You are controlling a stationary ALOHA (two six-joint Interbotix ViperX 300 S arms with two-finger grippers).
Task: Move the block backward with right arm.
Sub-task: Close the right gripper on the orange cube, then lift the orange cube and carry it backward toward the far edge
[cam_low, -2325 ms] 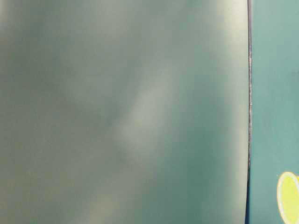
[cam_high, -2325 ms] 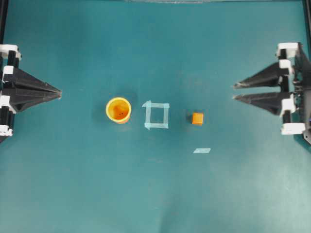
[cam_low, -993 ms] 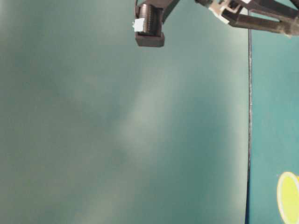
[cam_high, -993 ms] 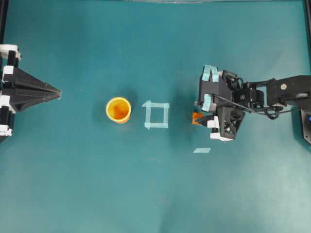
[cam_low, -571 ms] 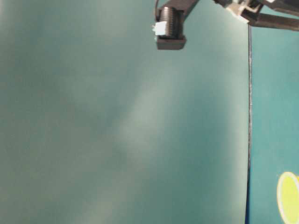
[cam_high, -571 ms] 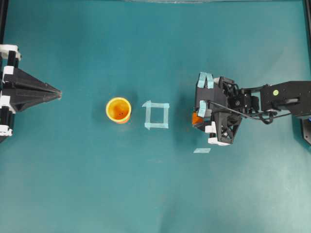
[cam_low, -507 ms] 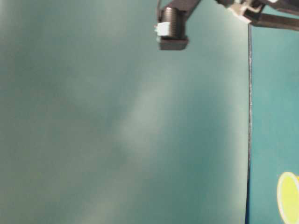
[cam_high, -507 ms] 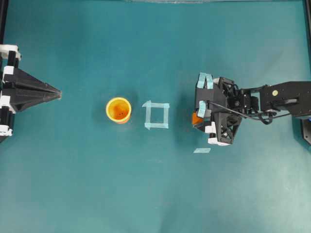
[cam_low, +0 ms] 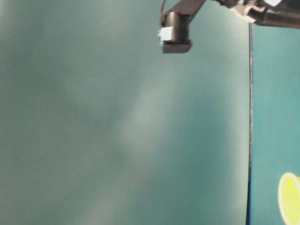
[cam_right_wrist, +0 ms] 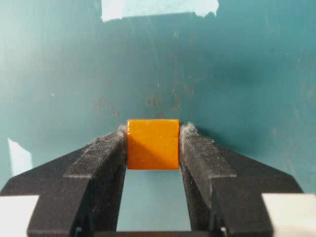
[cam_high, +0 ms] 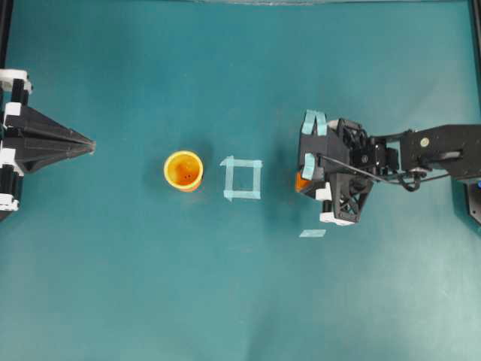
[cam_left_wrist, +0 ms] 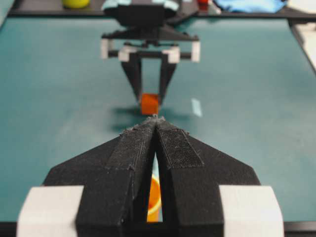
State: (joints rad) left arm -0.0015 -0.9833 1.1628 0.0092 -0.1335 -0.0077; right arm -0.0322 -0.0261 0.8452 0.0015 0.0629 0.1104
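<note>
Sitting flat on the teal table right of centre in the overhead view, just right of the tape square and well apart from the cup — the block, a cube with no long axis, squared up to the wrist camera with its side faces against both pads. Reaching in from the right edge, level and stretched out toward the centre — the right arm, its right gripper closed onto the block's two sides. Parked at the far left edge, pointing toward the centre, the left gripper with jaws pressed together and nothing between them.
</note>
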